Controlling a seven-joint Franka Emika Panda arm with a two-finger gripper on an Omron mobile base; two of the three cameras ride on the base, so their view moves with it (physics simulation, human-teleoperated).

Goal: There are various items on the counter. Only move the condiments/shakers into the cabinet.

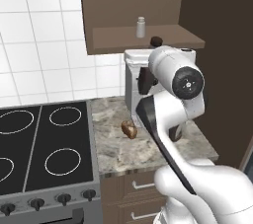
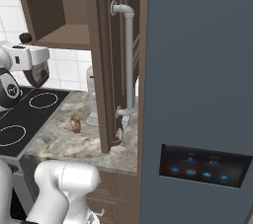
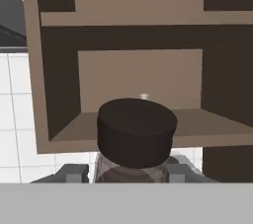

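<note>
Jaws clamped on my dark bottle point(image 3: 136, 134); I judge its base could clip the cabinet point(image 3: 59, 134) shelf lip and tip.

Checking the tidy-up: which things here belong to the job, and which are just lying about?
Job: shaker on the cabinet shelf; bottle in the shut gripper; second bottle on the counter.
Lying about: food lump; coffee machine; stovetop.
</note>
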